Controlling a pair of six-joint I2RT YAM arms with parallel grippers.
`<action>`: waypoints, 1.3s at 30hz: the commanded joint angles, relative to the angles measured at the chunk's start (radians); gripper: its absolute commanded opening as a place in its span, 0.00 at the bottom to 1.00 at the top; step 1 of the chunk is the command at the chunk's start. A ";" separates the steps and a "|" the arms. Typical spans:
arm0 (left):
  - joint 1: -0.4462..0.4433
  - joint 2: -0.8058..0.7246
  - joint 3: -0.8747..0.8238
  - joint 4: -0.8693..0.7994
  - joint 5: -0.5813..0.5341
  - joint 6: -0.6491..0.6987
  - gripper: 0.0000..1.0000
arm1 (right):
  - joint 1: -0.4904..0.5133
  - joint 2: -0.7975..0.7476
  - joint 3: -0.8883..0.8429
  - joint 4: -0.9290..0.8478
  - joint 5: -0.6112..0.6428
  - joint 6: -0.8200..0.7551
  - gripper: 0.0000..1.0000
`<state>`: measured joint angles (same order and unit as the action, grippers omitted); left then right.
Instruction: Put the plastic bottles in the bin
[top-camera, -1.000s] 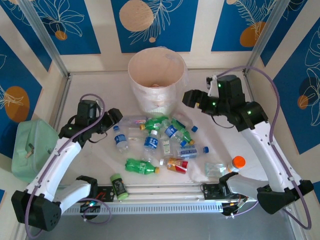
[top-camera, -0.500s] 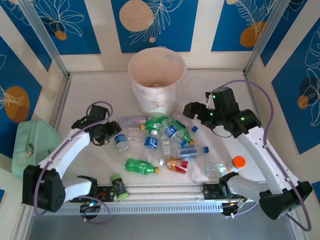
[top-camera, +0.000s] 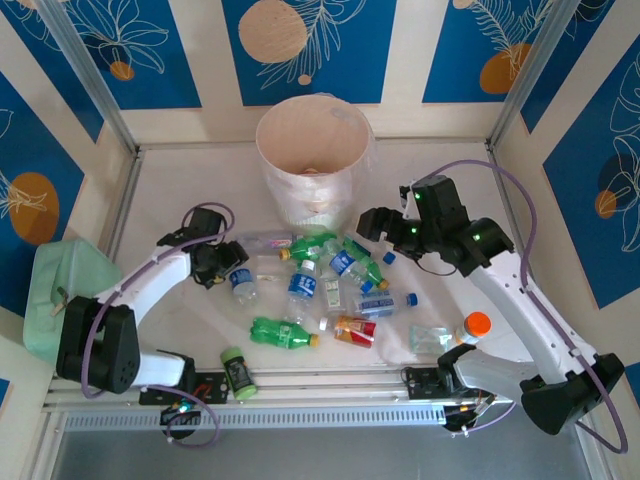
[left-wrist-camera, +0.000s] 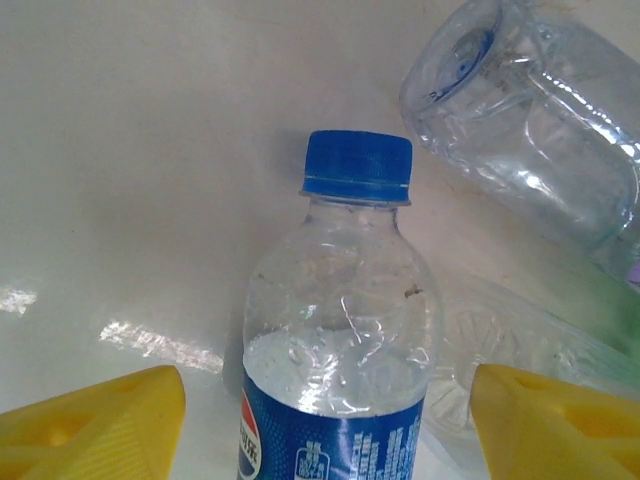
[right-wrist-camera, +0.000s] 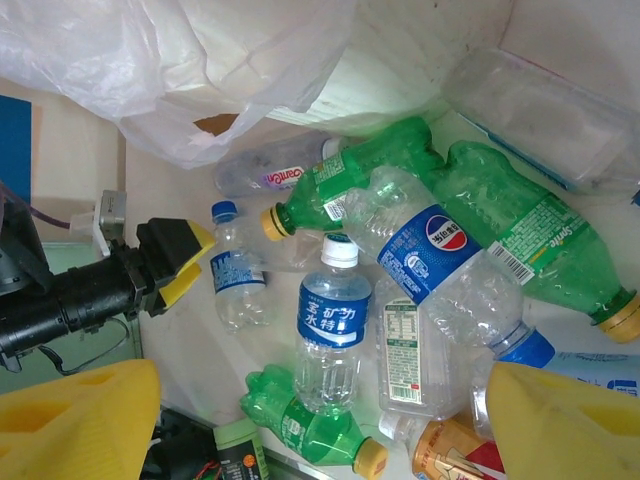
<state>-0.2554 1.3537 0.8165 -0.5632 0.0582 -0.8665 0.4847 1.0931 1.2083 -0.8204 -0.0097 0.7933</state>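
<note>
- White tabletop (top-camera: 170, 180): bin (top-camera: 285, 195) at 12 o'clock, plastic bottles (top-camera: 330, 285) heaped at its 6 o'clock.
- Left gripper (left-wrist-camera: 325, 420) spread wide, straddling a blue-capped Pepsi-logo bottle (left-wrist-camera: 340, 330) (fingers clear of it).
- Right gripper (right-wrist-camera: 320, 420) wide, empty; green bottle (right-wrist-camera: 530, 235) reads "Sprite".

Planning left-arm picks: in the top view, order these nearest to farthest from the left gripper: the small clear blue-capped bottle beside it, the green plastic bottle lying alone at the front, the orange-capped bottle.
1. Small clear blue-capped bottle, right at the left gripper.
2. Green plastic bottle, lying front centre.
3. Orange-capped bottle, far across, front right.
</note>
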 joint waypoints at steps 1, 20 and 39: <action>-0.002 0.032 0.016 0.026 0.005 -0.015 0.75 | 0.008 0.008 0.006 0.014 0.004 0.003 0.85; -0.002 0.114 -0.019 0.069 0.000 -0.035 0.68 | 0.029 0.013 0.010 0.022 0.004 0.001 0.85; -0.001 0.086 -0.052 0.073 0.008 -0.045 0.54 | 0.052 -0.012 0.018 0.015 0.014 0.006 0.84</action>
<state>-0.2554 1.4624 0.7700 -0.4679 0.0654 -0.9096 0.5285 1.1080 1.2083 -0.8074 -0.0021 0.7933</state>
